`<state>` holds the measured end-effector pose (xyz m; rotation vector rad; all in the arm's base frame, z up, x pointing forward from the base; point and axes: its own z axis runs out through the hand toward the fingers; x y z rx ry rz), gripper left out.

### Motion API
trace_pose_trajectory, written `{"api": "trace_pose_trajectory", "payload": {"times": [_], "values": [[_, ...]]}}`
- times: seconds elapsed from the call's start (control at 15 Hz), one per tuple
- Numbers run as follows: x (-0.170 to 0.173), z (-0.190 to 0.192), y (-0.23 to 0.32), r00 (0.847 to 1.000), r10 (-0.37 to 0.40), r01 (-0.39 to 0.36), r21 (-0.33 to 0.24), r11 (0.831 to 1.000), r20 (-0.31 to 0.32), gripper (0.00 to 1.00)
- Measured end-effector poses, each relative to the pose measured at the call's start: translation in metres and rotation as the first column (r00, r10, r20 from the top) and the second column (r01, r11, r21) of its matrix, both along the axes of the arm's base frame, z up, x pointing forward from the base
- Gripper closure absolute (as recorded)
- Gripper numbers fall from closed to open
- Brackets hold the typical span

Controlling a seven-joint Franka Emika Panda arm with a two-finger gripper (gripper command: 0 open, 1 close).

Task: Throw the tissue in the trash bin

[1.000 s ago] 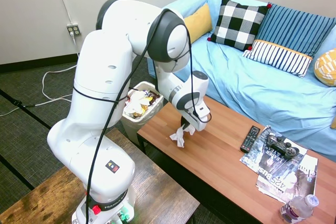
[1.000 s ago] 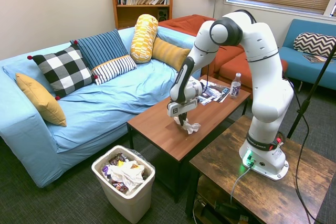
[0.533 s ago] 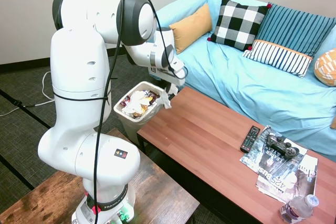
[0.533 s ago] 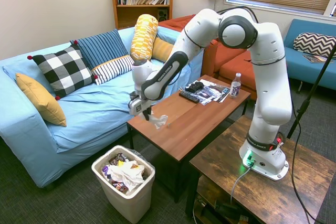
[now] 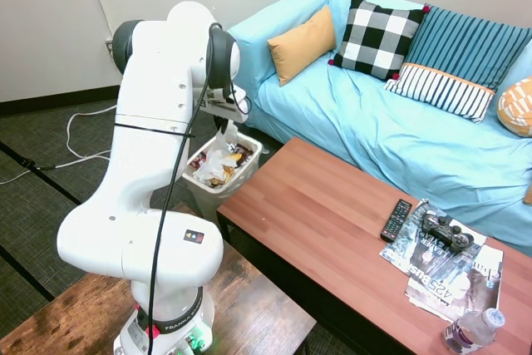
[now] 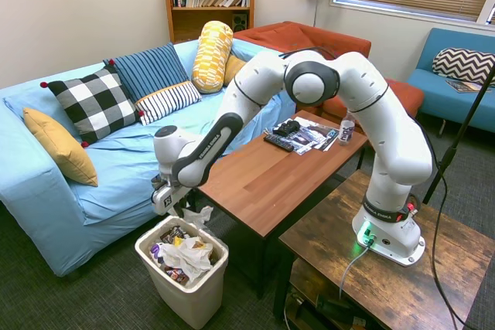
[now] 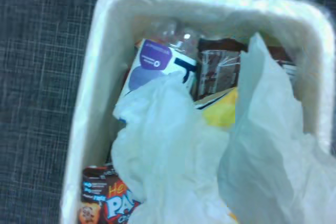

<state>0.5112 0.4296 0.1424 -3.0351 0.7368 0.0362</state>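
Two exterior views: tissue [image 6: 198, 215] over trash bin [image 6: 155, 265]; wrist view, its contents.

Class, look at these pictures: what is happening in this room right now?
A white robot arm reaches over the low wooden table towards a small white-grey plastic trash bin on the carpet beside the blue sofa. Its gripper hangs just above the bin's rim, holding a crumpled white paper tissue. The tissue is not yet dropped. The bin already holds wrappers and paper.
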Motion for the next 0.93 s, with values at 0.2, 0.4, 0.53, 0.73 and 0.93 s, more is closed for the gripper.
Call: {"api": "trace_pose_trajectory", "payload": {"times": [0.2, 0.4, 0.53, 0.73, 0.93], "values": [[-0.011, -0.047, 0.004, 1.0, 0.009, -0.01, -0.012, 1.0, -0.016, 0.0], [-0.01, -0.06, 0.007, 1.0, 0.012, -0.012, -0.014, 1.0, -0.005, 0.0], [-0.004, -0.055, 0.009, 1.0, 0.01, -0.01, -0.007, 1.0, 0.005, 0.0], [-0.002, -0.056, 0.006, 1.0, 0.006, -0.006, -0.011, 1.0, 0.008, 0.0], [0.0, -0.054, 0.003, 1.0, -0.014, 0.014, -0.034, 0.999, 0.016, 0.0]]}}
